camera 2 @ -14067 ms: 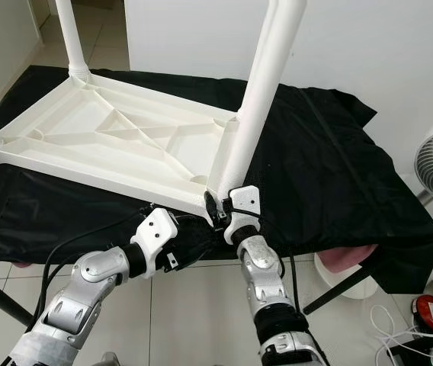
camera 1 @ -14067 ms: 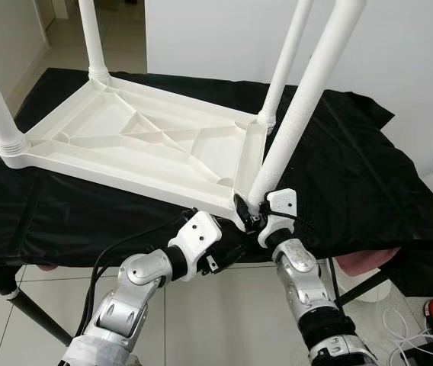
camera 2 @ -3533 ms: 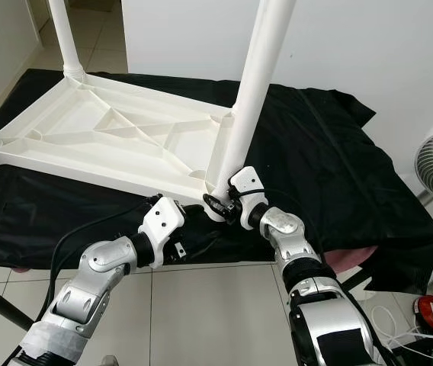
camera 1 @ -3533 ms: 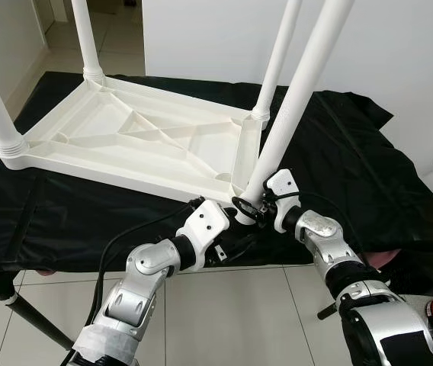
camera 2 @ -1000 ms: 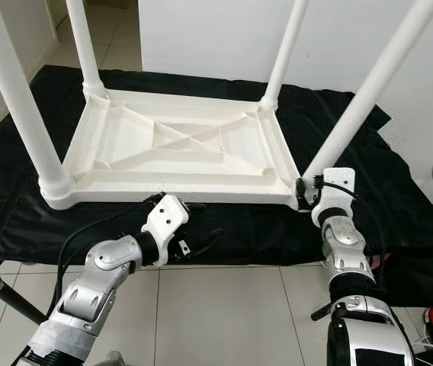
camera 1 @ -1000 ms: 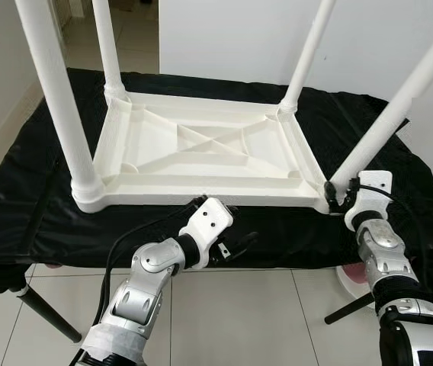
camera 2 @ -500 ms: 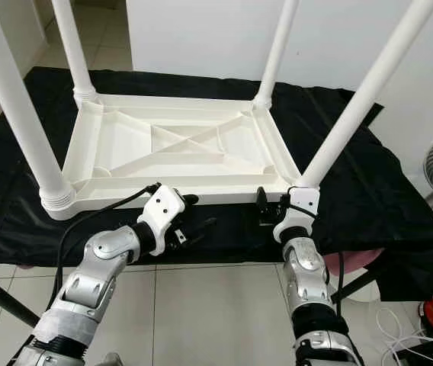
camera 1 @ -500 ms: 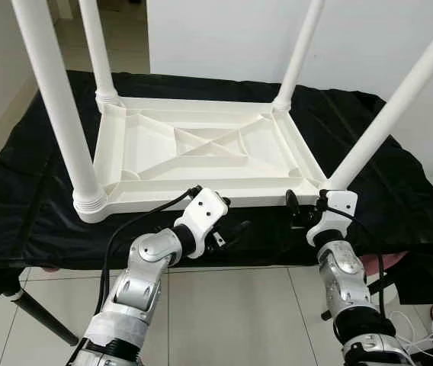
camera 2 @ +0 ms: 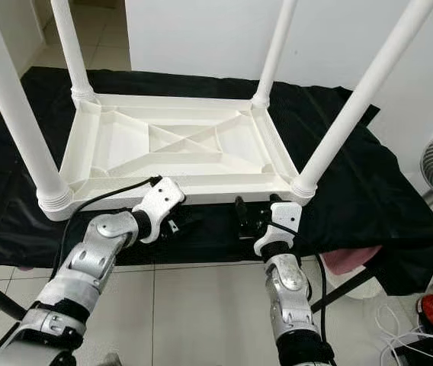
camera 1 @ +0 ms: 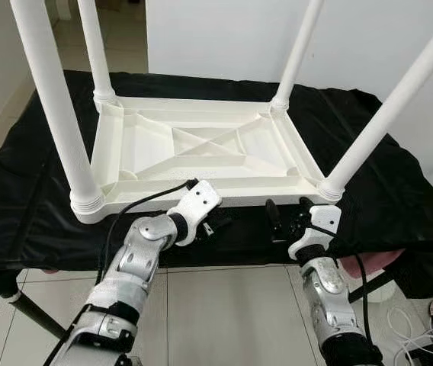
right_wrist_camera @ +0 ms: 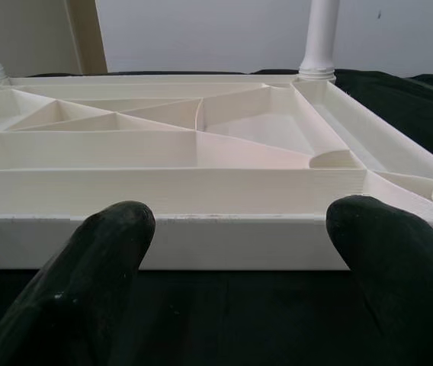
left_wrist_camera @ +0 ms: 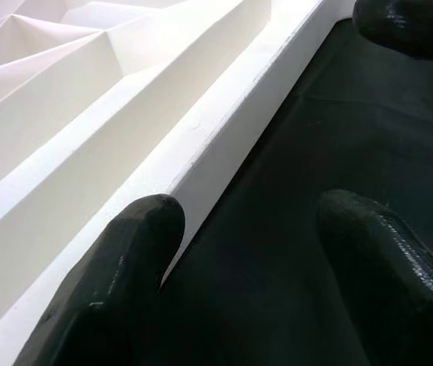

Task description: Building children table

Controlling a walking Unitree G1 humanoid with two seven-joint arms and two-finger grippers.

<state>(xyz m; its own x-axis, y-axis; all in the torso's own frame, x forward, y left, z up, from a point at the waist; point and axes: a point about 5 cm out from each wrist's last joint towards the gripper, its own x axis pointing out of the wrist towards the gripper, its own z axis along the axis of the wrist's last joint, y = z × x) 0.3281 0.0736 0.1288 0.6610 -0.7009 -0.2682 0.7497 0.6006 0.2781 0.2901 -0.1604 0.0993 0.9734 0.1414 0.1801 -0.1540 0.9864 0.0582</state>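
Ahead of both open, empty hands, left hand point(camera 1: 215, 226) and right hand point(camera 1: 287, 221), the upturned children's table point(camera 1: 201, 152) rim invites level, simultaneous grips.

No text, no labels — nothing legible

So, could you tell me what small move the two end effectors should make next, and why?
Probably ease both forward onto the near rim of the upturned white table. All four legs stand up in their corners, and the left end effector and right end effector sit open just short of that edge, over the black cloth, so gripping the rim looks like the likely next step.
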